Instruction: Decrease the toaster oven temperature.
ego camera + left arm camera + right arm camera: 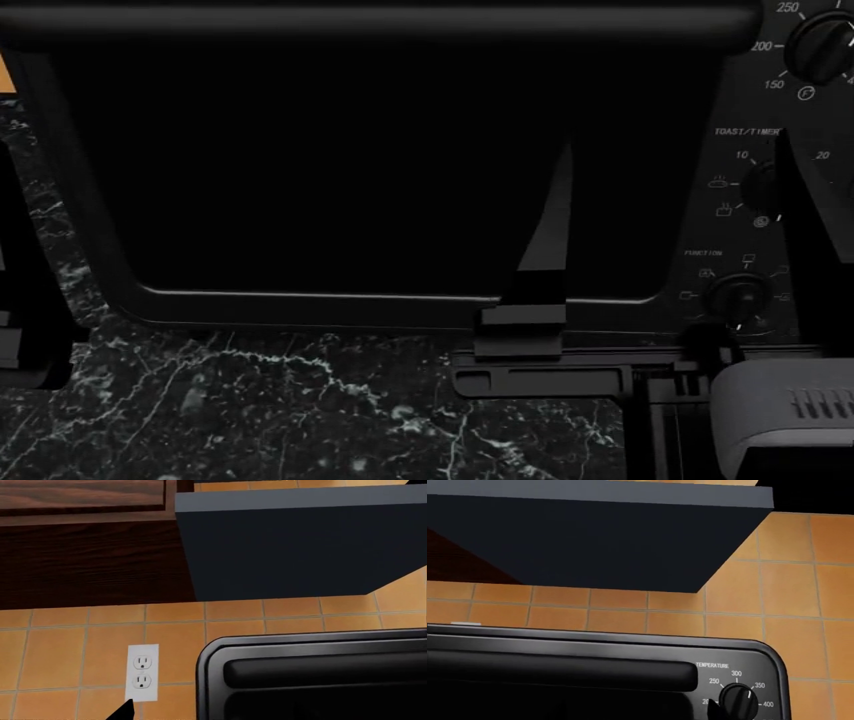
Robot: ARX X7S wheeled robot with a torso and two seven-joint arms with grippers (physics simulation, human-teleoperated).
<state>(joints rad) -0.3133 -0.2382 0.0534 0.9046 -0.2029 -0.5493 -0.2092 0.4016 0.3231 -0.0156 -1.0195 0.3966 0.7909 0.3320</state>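
The black toaster oven [334, 170] fills the head view, with its dark glass door and a bar handle [374, 22] along the top. Its side panel holds the temperature knob [821, 45], the toast/timer knob [761, 185] and the function knob [738, 297]. In the right wrist view the temperature knob [739, 701] points between 300 and 350. One dark fingertip [714, 709] of my right gripper sits right beside it. In the left wrist view only one fingertip [123, 711] shows, at the bottom edge, left of the oven. Neither gripper's jaws show fully.
A dark range hood [594, 540] hangs above the oven against an orange tile wall [787, 590]. A white outlet [143, 672] is on the wall left of the oven, under a dark wood cabinet [87, 555]. The oven stands on a black marble counter [267, 400]. Dark arm parts [521, 335] cross the oven's front.
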